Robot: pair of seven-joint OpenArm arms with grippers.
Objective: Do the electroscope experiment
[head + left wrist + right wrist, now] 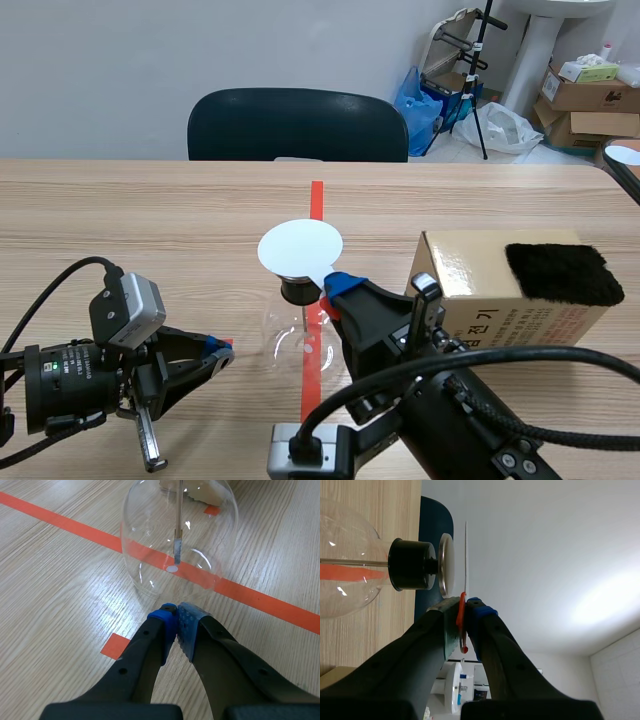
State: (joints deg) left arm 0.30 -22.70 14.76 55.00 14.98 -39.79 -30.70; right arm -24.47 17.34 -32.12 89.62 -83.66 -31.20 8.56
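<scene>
The flask [295, 340] stands upright on the tabletop [150, 220], astride the tape [316, 200], likely so that both arms can reach it; a black stopper [410, 564] plugs its neck and carries the metal cap [446, 562]. The right fingers [480, 614] pinch the red handle [462, 627] of a thin white disc [300, 247], holding it flat just over the cap, face to face; a narrow gap seems to show between them; gripping by the handle probably keeps any charge on the disc. The left fingers [165, 622] are pressed together on nothing, tips low and just beside the flask's wall, perhaps to steady it. Inside, the leaf [176, 552] hangs straight from its rod [179, 510]; no spread shows yet. A box [500, 300] with black fur [562, 272] on top sits near; the fur is presumably the rubbing cloth.
</scene>
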